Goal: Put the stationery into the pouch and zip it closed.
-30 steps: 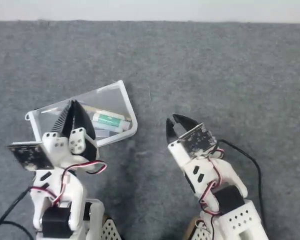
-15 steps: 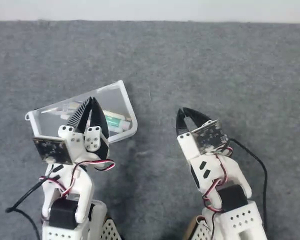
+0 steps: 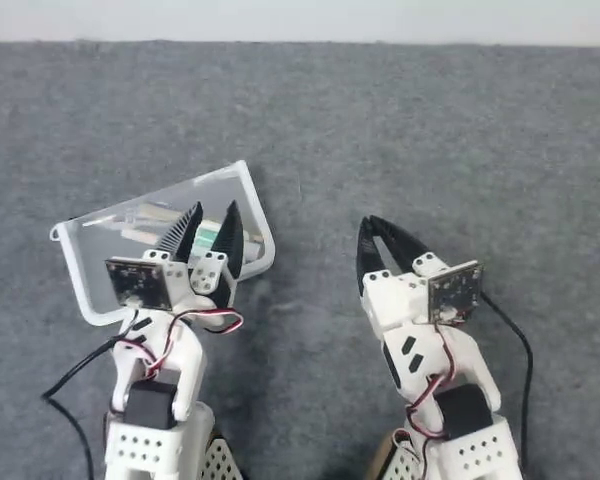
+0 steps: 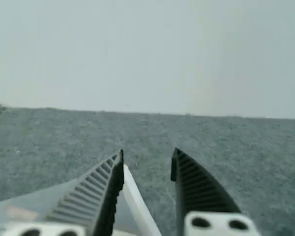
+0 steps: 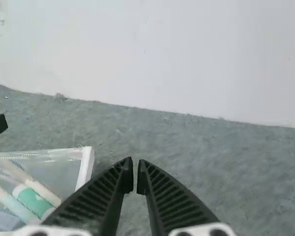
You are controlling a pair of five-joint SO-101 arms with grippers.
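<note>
Surface [image 3: 430, 130]: grey felt | wall [image 5: 187, 49]: pale, plain | pouch [image 3: 90, 280]: flat on felt

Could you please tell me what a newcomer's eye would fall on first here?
First the clear pouch, lying at the left of the grey mat with stationery inside. The left tool hangs open above its near edge, while the right tool is shut over the mat to its right.

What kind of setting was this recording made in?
Likely a lab or workshop test bench rather than a home: a grey felt-like mat as the work surface, a bare white wall behind it, and the left arm and right arm mounted side by side.
</note>
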